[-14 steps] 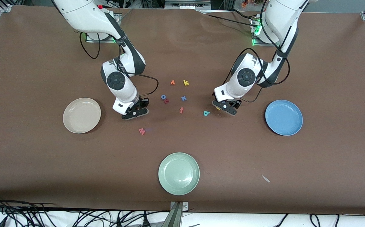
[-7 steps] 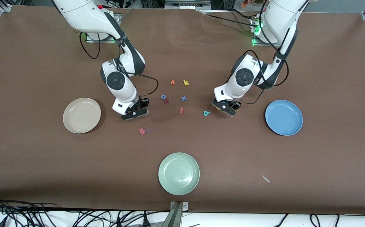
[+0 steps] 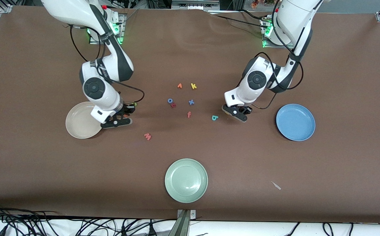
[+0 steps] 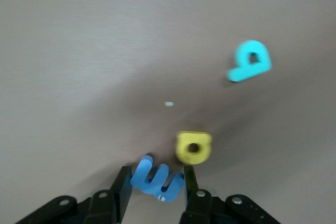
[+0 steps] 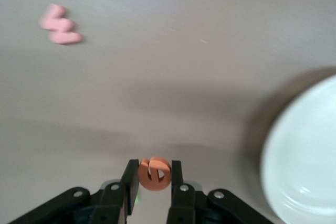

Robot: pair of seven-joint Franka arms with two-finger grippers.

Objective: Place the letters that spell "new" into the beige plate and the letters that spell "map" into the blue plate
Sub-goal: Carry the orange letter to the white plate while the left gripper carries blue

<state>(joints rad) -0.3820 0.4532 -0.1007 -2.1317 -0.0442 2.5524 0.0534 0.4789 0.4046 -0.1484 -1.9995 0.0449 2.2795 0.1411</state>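
**Both grippers clamped on letters, one at each end of the table**

The brown table (image 3: pixel 341 65) carries three plates. The beige plate (image 3: pixel 80 123) lies toward the right arm's end, just beside the right gripper (image 3: pixel 119 116), whose wrist overlaps its rim in the front view. The blue plate (image 3: pixel 295 122) lies toward the left arm's end, near the left gripper (image 3: pixel 237 113) but apart from it. The pale green plate (image 3: pixel 186 180) sits nearer the front camera than either gripper, between the two.

The right gripper (image 5: pixel 153 179) hangs above bare table beside the beige plate (image 5: pixel 304 156), its fingers (image 5: pixel 129 179) pressed against both sides of the orange e (image 5: pixel 154 173). The pinkish-red w (image 3: pixel 147 136) lies on the table, nearer the front camera than this gripper and toward the middle; the right wrist view shows it (image 5: pixel 60 24) well apart from the held letter.

The left gripper (image 4: pixel 156 184) is low over the table, its fingers (image 4: pixel 125 182) closed around the blue m (image 4: pixel 156 181). The yellow looped letter (image 4: pixel 193 147) lies just beside the m, close to one fingertip. The teal looped letter (image 4: pixel 250 61) lies farther out from this gripper, toward the middle of the table (image 3: pixel 214 117).

Between the two grippers sits a loose cluster: the yellow k (image 3: pixel 193 86), an orange v (image 3: pixel 179 86), a blue o (image 3: pixel 170 100), a blue x (image 3: pixel 191 102) and an orange-red f (image 3: pixel 188 114).
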